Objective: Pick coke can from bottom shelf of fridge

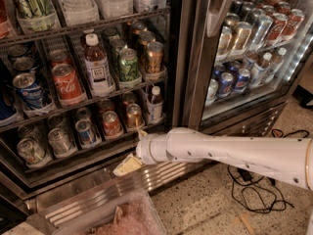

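Observation:
The coke can [111,123], small and red with a silver top, stands in a clear lane tray on the bottom shelf [63,164] of the open fridge [188,58]. A copper-orange can [133,115] stands just to its right and a blue-and-silver can [87,131] to its left. My gripper [129,152] is at the end of the white arm, in front of the shelf's front edge, below and slightly right of the coke can. It is open and empty, with one yellowish fingertip [126,166] low and the other near the copper-orange can's tray.
The rack above holds a red can with Coca-Cola script [67,84], a white-capped bottle [98,68] and a green can [128,65]. A small bottle [155,105] stands at the shelf's right end. The ribbed steel base [98,195], a clear bin [122,219] and floor cables [249,190] lie below.

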Tool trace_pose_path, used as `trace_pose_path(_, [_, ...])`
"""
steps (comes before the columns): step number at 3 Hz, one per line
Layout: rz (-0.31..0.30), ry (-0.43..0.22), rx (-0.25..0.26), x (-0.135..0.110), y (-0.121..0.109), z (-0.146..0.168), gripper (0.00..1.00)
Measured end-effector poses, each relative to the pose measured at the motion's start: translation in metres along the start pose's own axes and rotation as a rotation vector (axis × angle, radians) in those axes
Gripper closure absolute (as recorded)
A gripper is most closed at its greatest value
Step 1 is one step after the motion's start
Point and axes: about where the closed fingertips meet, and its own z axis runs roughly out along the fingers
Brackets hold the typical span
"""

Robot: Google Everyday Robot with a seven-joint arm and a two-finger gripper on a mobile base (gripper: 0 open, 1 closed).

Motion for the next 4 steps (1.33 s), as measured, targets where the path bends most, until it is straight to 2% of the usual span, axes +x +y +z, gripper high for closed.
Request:
trace_pose_path(1, [-0.018, -0.037, 0.006, -0.0094, -0.0064, 0.0231, 0.0])
trace_pose_path(3, [-0.009, -0.057, 0.011, -0.0092, -0.006, 0.0244, 0.0])
trace_pose_path(4, [-0.008, -0.107, 0.034, -0.0134, -0.0061, 0.027, 0.0])
